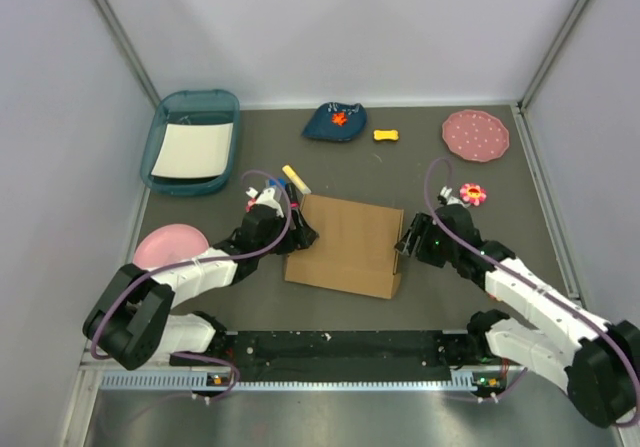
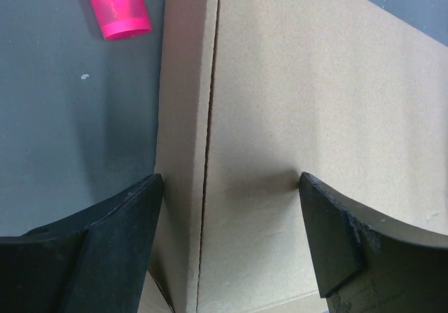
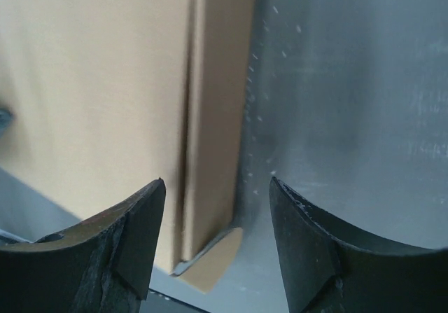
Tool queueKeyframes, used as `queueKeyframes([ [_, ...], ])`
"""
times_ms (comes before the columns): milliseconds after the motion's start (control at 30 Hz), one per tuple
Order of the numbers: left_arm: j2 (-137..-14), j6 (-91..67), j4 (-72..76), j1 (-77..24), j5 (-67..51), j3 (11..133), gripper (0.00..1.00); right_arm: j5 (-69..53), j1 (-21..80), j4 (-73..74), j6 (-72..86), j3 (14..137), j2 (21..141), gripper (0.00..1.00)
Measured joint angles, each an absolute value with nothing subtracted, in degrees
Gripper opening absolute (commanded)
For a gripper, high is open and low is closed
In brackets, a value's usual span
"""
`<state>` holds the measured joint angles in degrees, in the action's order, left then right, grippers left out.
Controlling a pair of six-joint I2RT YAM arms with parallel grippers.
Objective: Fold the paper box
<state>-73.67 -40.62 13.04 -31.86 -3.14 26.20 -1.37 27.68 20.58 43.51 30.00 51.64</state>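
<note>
Left end effector (image 2: 231, 183) straddles paper box (image 2: 315, 96) edge, pink tube (image 2: 115, 8) nearby.

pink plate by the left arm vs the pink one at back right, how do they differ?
The near-left plate is plain and a lighter pink; the back-right plate is a duskier pink with small white dots. The near-left plate is partly hidden under the left arm; the back-right plate shows whole, with nothing over it. Both are round, pink and lie flat.
</note>
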Motion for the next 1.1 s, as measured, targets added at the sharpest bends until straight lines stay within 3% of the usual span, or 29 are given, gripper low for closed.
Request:
queueKeyframes([
  [267,-73.5,-40.3,12.2,-31.9,-3.0,26.5,0.83,-6.7,27.6,11.4,44.6,25.8,59.9,0.49],
  [333,-72.5,-40.1,11.0,-31.9,-2.4,26.7,0.87,-7.5,27.6,9.1,44.8,25.3,60.8,0.47],
  [700,-63.0,-38.9,3.0,-31.5,12.2,27.9,0.94,-9.3,27.6,2.7,45.7,24.0,63.2,0.48],
  [800,-66.4,-37.9,3.4,-31.5,11.4,29.1,0.83,-9.3,27.6,2.4,45.6,24.1,63.7,0.47],
  [1100,-73.6,-38.1,17.1,-30.7,2.3,25.6,0.48,-8.6,27.6,5.0,42.7,30.4,69.4,0.21],
])
